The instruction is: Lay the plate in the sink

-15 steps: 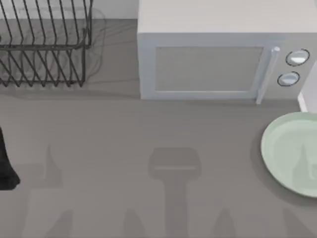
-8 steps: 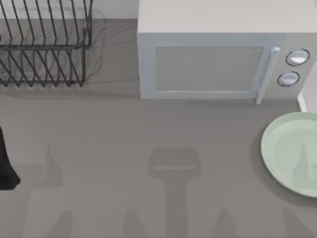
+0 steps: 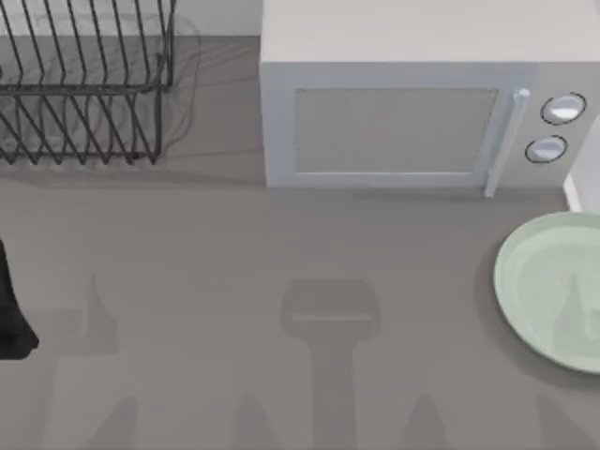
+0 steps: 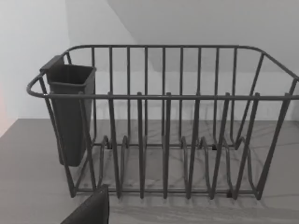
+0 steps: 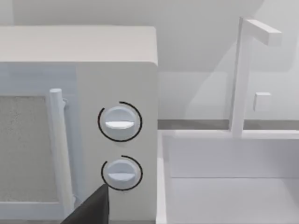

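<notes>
the left arm [image 3: 11,309] shows as a dark shape at the table's left edge in the top view, parked; how far its gripper is open i cannot tell. the plate [image 3: 553,291] lies flat on the table [image 3: 281,244] at the right edge, just in front of the microwave [image 3: 394,122] — not yet lifted, no gripper on it.

left wrist view: the wire dish rack [image 4: 163,126] with its dark cutlery cup [image 4: 70,112], empty.

right wrist view: the sink [image 5: 224,172] stands just beside the microwave knobs [image 5: 119,122], the faucet [image 5: 243,74] behind it — the right gripper's opening i cannot tell either.

rack [image 3: 84,84] back-L | microwave [image 3: 412,103] back-ctr | sink [image 5: 224,177] R of it | plate [image 3: 553,291] front-R on table [image 3: 281,281]
</notes>
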### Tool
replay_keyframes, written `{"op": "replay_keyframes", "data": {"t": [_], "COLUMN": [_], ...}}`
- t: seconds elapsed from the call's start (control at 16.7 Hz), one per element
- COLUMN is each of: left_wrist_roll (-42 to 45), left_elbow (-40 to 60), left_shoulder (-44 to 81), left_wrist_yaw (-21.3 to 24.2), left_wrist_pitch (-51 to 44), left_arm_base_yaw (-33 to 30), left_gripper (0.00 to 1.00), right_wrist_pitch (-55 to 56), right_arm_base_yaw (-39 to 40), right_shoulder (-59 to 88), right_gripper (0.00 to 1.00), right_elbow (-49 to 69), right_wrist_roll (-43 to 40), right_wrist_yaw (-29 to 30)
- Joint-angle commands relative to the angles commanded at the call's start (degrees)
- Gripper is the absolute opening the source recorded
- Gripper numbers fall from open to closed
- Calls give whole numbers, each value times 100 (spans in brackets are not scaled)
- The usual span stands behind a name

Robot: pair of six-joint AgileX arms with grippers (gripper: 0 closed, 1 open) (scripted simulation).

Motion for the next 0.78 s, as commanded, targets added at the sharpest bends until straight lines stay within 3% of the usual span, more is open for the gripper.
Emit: {"op": "replay_keyframes", "data": {"t": [0.54, 0.78], "left_wrist_roll": [0, 0], "left_elbow": [0, 0], "left_shoulder": [0, 0], "left_wrist_yaw": [0, 0], "left_wrist_pitch": [0, 0], "left_arm_base_yaw": [0, 0], "left_gripper": [100, 100], "right_wrist_pitch": [-1, -437], "right_arm_base_yaw": [0, 130], "right_shoulder": [1, 604], "right_gripper": [100, 100], "right_elbow": [1, 573], "right_wrist_roll": [0, 150], "right_wrist_yaw": [0, 3]}}
